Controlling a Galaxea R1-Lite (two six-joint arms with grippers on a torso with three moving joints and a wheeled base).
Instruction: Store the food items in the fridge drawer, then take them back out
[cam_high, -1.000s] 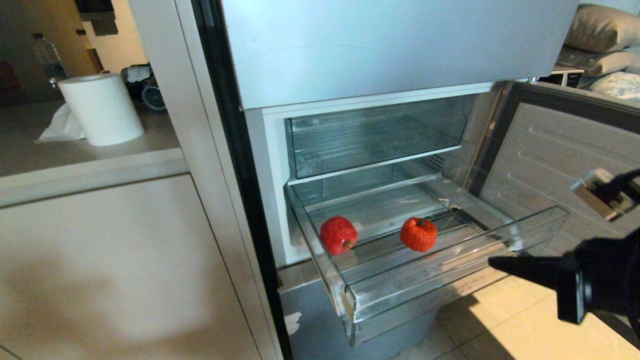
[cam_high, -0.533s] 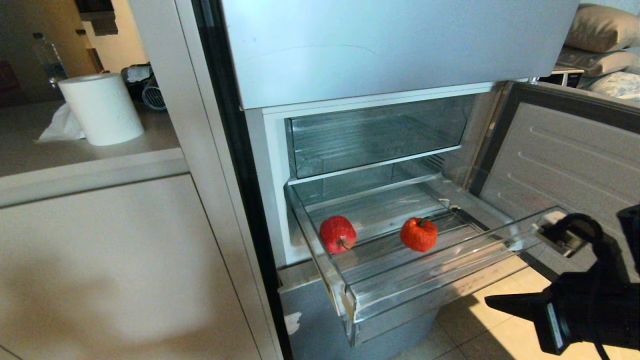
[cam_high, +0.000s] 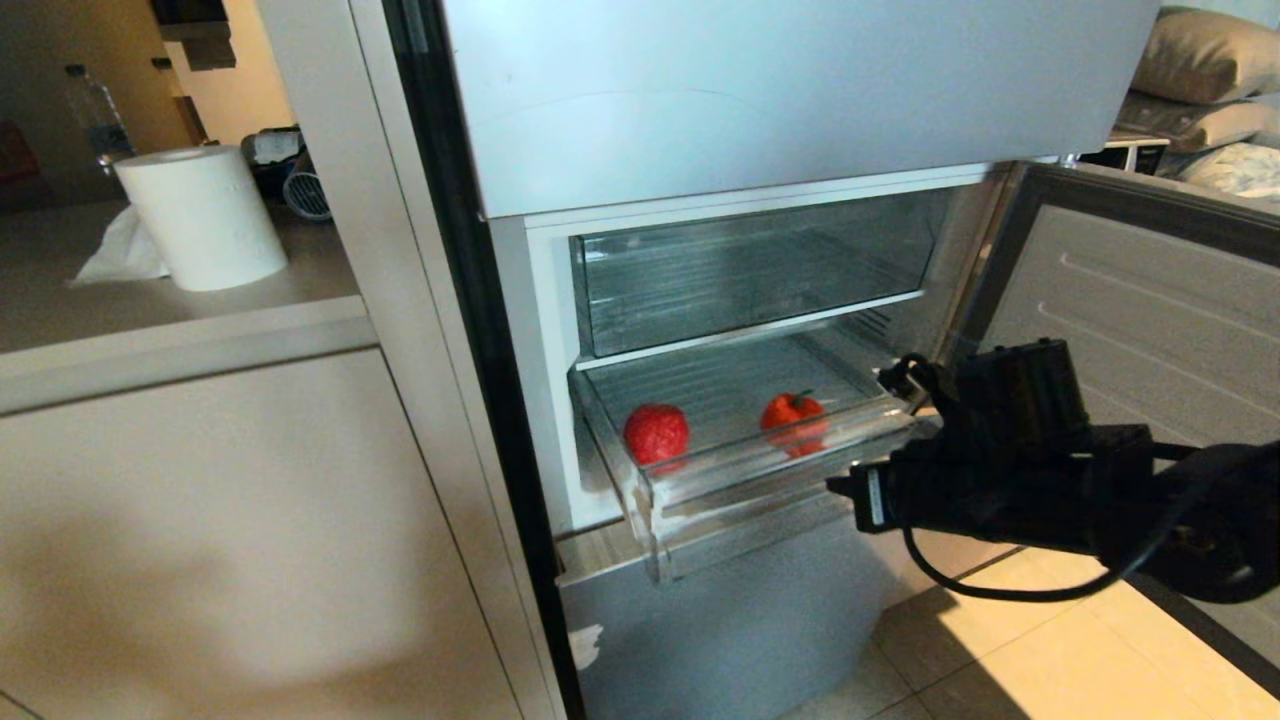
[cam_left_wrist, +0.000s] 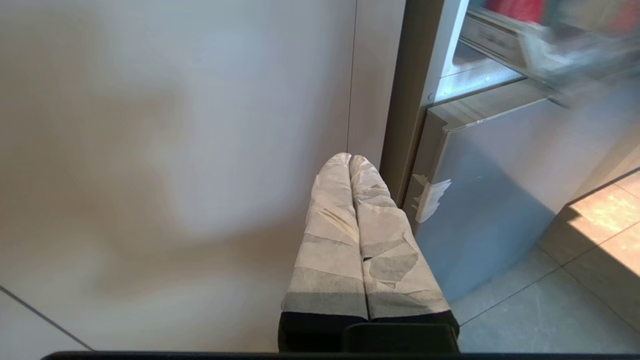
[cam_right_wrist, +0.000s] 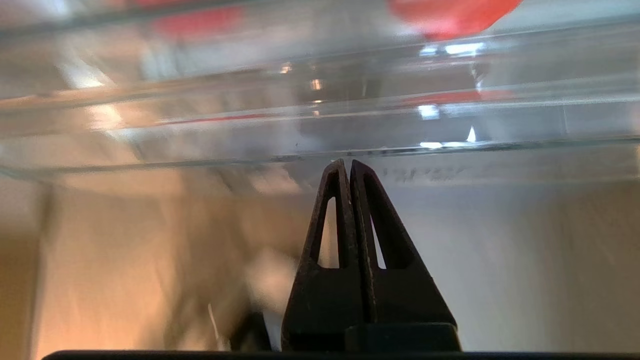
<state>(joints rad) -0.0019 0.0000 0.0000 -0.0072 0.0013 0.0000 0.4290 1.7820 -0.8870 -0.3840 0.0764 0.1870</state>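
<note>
Two food items lie in the shallow clear fridge drawer: a red one on the left and an orange-red one on the right. The drawer sticks partway out of the fridge. My right gripper is shut and empty, with its tips against the drawer's front at the right end. In the right wrist view the shut fingertips meet the lower edge of the clear drawer front, and the orange-red fruit shows through the plastic. My left gripper hangs shut and empty beside the cabinet, low at the fridge's left corner.
The fridge's lower door stands open on the right, behind my right arm. A taller clear drawer sits above the shallow one. A silver panel lies below. A paper towel roll stands on the counter at left.
My right arm swung left from the floor side to the drawer's front. The drawer slid well back into the fridge, carrying both fruits with it.
</note>
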